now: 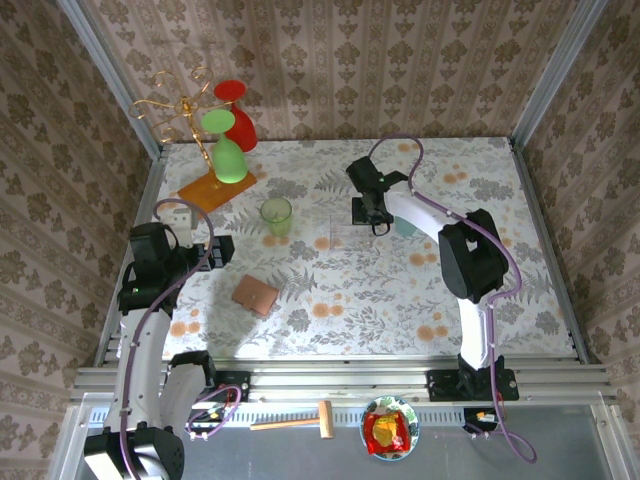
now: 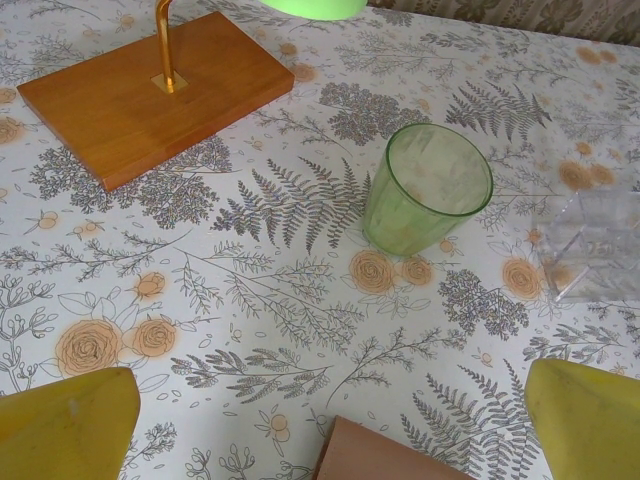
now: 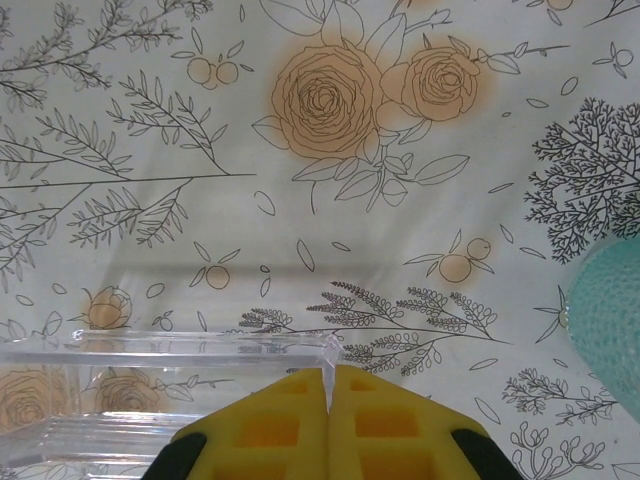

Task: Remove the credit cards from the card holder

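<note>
With the wallet (image 1: 256,294) lying closed, the wide-open left gripper (image 2: 330,415) probably needs to lower onto it, while the right gripper (image 3: 328,400) pinches the clear box (image 3: 150,390).

Top view high behind the arms (image 1: 150,300), facing down, wrist views close over table (image 2: 250,300) (sharing clear box (image 3: 150,390))
</note>
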Available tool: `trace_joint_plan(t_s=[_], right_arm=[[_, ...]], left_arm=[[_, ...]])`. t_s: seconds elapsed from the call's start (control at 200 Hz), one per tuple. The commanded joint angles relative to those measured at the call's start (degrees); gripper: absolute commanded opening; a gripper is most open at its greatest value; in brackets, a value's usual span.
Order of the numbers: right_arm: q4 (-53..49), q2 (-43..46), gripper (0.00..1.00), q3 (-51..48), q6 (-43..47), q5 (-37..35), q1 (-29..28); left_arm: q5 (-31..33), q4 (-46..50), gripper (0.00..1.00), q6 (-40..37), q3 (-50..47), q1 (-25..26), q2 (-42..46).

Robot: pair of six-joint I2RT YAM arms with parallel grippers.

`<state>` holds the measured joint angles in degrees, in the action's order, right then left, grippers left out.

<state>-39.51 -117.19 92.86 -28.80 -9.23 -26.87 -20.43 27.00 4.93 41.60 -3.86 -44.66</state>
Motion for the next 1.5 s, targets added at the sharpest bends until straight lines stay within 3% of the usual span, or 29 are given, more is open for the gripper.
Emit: trace_joint_plan(t_s=[0.0, 0.6, 0.895, 1.105, 1.32, 1.495], right_arm=[[-0.31, -1.40, 0.09, 1.69, -1.48, -0.65, -0.38], [-3.58, 4.26, 0.26, 3.23, -0.77, 0.53, -0.38], [-2.65, 10.68, 0.27, -0.33, -1.05, 4.23, -0.49], [-0.69, 14.77, 0.27, -4.78, -1.80, 6.63, -0.55], [0.89, 17.82, 0.27, -8.58, -2.15, 7.87, -0.72], [1.60, 20.33, 0.27, -11.64, -1.65, 9.18, -1.15]], left_arm=[[-1.37, -0.64, 1.00, 0.70, -0.56, -0.59, -0.32], [-0.59, -0.07, 1.00, 1.99, 0.12, -0.54, -1.89], [3.51, 4.78, 0.94, 13.53, 2.77, 1.39, -5.17], [8.99, 7.98, 0.87, 24.31, 2.97, 8.59, -11.03], [11.41, 2.64, 0.85, 34.37, -0.76, 18.80, -15.64], [8.39, 2.01, 0.86, 29.65, 0.73, 21.60, -23.36]])
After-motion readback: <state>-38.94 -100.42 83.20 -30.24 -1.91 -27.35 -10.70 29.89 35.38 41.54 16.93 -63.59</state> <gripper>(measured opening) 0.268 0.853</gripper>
